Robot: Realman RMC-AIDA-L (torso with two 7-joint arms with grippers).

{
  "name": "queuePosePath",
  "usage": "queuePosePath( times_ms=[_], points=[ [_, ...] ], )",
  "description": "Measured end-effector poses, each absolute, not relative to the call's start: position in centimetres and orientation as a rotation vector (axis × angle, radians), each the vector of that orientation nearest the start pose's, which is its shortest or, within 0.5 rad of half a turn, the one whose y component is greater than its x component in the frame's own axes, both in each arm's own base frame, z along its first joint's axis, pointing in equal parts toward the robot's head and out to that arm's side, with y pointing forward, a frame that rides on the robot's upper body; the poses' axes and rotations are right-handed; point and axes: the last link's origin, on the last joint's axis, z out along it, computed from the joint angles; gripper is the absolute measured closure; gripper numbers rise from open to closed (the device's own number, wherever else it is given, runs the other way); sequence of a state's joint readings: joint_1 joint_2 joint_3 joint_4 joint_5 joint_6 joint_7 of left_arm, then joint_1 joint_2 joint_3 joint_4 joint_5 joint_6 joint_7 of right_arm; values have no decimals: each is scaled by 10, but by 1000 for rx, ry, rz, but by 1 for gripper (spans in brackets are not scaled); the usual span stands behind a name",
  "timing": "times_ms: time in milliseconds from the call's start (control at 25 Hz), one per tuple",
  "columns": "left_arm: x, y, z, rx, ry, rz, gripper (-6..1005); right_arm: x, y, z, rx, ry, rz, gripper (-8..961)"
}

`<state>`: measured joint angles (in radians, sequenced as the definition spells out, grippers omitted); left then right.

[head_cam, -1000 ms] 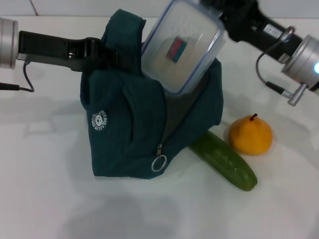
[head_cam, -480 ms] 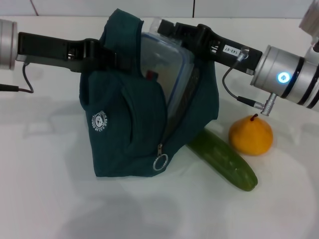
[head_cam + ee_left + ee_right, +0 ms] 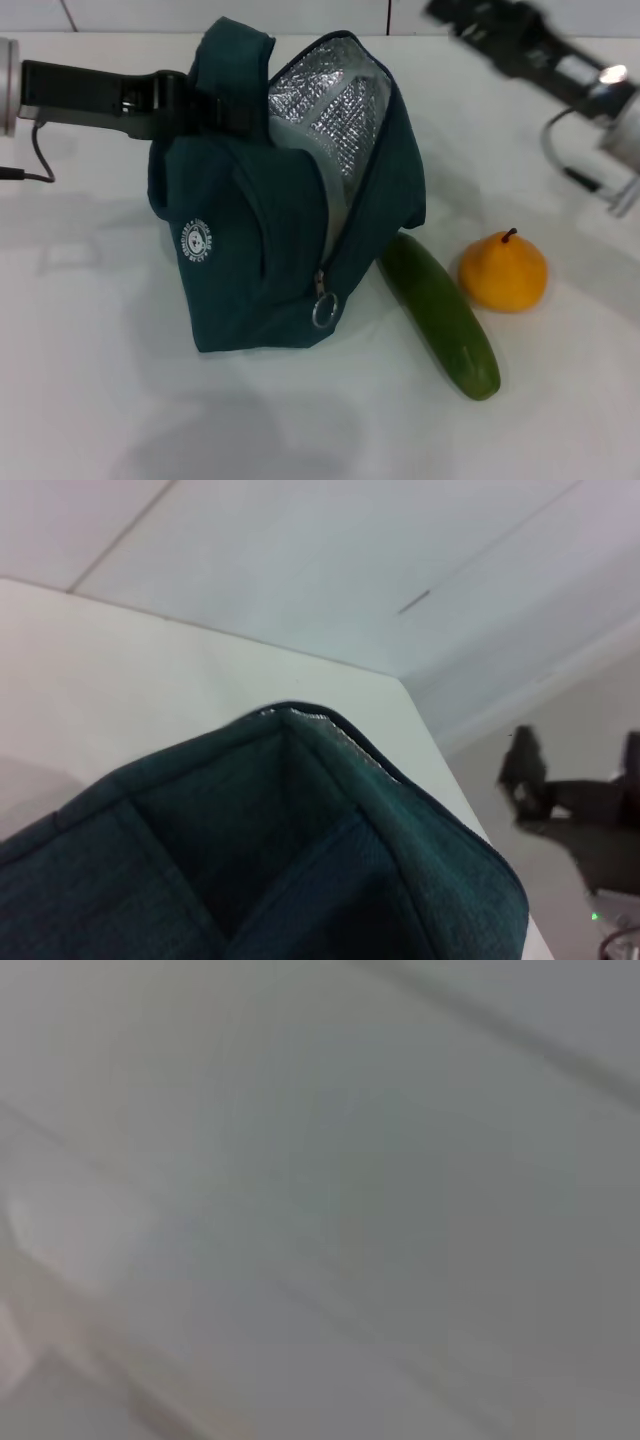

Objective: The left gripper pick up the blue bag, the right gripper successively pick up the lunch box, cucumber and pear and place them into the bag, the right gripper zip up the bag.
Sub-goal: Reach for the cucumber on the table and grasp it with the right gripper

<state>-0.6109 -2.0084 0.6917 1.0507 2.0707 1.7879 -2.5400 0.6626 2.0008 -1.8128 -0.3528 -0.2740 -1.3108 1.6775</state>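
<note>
Left gripper [image 3: 215, 105] is reaching in from 9 o'clock of the head view, jaws pinching the blue bag [image 3: 270, 230] at its upper rim by the loop handle. It is holding the bag upright on the tabletop [image 3: 90, 380]. The bag is sitting left of centre, mouth gaping open toward 1 o'clock, silver foil lining [image 3: 335, 100] showing inside. A pale edge is showing low in the opening; can't tell whether that is the lunch box, which is not visible anywhere on the tabletop. Round white logo [image 3: 199, 243] is facing 8 o'clock on the front panel; ring zipper pull [image 3: 322, 311] is hanging at the low end of the zip track.

Right gripper [image 3: 460, 20] is sitting up at 1 o'clock, well apart from the bag, blurred. Its jaws are partly open; can't tell whether they are moving. Its silver wrist is running off the edge at 2 o'clock.

Cucumber [image 3: 440, 315] is lying on the tabletop at 4 o'clock of the bag, its upper end just beside or touching the bag's base, and running toward 5 o'clock. Pear [image 3: 502, 271] is sitting stem-up at 3 o'clock of the cucumber, near but apart.

Left wrist view is showing the bag's [image 3: 280, 860] teal fabric up close with a sliver of foil at the rim. Right wrist view is showing only a blurred grey surface.
</note>
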Motion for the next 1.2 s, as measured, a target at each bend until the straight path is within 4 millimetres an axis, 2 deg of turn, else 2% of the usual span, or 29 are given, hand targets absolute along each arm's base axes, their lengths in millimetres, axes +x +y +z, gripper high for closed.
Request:
queuePosePath(
  times_ms=[120, 240, 400, 560, 600, 800, 1040, 1200],
  points=[
    [-209, 354, 86, -2515, -1658, -633, 961, 190, 377, 8, -2133, 1273, 1731, 456],
    [-212, 351, 88, -2505, -1667, -642, 961, 206, 376, 32, -2171, 1171, 1664, 370],
    [-215, 349, 89, -2497, -1674, -653, 961, 214, 375, 46, -2354, 1036, 1450, 255],
    [-215, 350, 91, -2493, -1673, -652, 961, 215, 374, 55, -2486, 986, 1281, 139],
    [-215, 350, 91, -2492, -1674, -651, 961, 211, 374, 58, -2524, 958, 1223, 110],
    [-215, 350, 91, -2491, -1673, -652, 961, 193, 378, 62, -2681, 977, 840, 110],
    [-214, 352, 91, -2492, -1666, -648, 961, 142, 387, 69, -2802, 1105, 376, 111],
    [-214, 353, 92, -2490, -1655, -646, 961, 110, 391, 66, -2843, 1158, 38, 111]
  ],
)
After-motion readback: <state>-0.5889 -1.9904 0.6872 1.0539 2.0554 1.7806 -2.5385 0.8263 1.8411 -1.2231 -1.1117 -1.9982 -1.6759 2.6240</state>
